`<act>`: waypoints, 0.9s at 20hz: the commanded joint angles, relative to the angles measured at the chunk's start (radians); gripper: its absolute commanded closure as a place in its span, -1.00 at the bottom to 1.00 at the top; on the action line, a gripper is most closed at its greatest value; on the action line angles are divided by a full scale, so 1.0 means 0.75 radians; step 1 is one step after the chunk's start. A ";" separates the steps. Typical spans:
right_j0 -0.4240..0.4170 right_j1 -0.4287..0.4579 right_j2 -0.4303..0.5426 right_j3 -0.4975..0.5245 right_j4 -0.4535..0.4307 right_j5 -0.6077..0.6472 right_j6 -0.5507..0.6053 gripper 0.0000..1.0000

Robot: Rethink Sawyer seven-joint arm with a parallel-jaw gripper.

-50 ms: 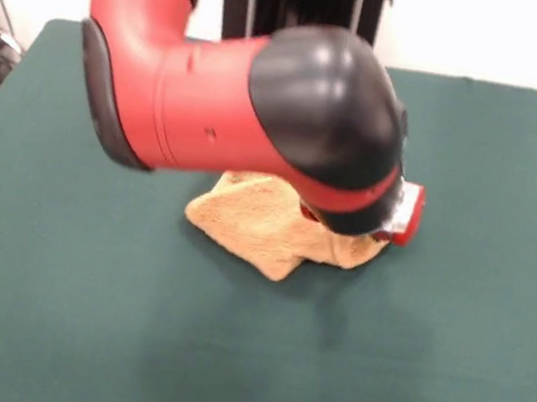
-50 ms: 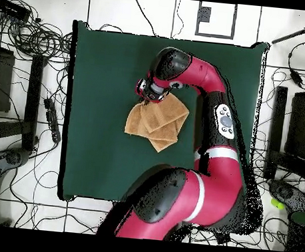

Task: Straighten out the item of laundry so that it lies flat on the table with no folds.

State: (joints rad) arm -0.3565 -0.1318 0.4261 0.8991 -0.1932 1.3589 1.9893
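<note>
Towel: orange-yellow, crumpled w/ overlapping folds, lay approx. mid tabletop. Gripper: was lowered onto towel's corner; jaws hidden by arm, open/closed state could not be told

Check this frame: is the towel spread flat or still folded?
Still folded. The towel lies bunched on the table, overlapping layers showing from overhead and a raised fold in the front view. The gripper is at its edge.

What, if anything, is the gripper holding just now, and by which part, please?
It cannot be told: the gripper sits at one corner of the folded towel, but the arm hides any contact, so a hold is unconfirmed.
</note>
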 commanded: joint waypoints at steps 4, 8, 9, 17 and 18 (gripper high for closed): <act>-0.001 -0.141 0.099 0.328 -0.017 -0.238 -0.221 1.00; 0.000 -0.149 0.089 0.343 0.015 -0.235 -0.138 1.00; 0.002 -0.150 0.085 0.343 0.026 -0.229 -0.110 1.00; 0.003 -0.122 0.086 0.274 0.089 -0.064 -0.074 1.00; 0.002 -0.130 0.087 0.280 0.086 -0.065 -0.091 1.00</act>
State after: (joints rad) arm -0.3731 -0.2340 0.4262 1.0037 -0.1699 1.2479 1.9893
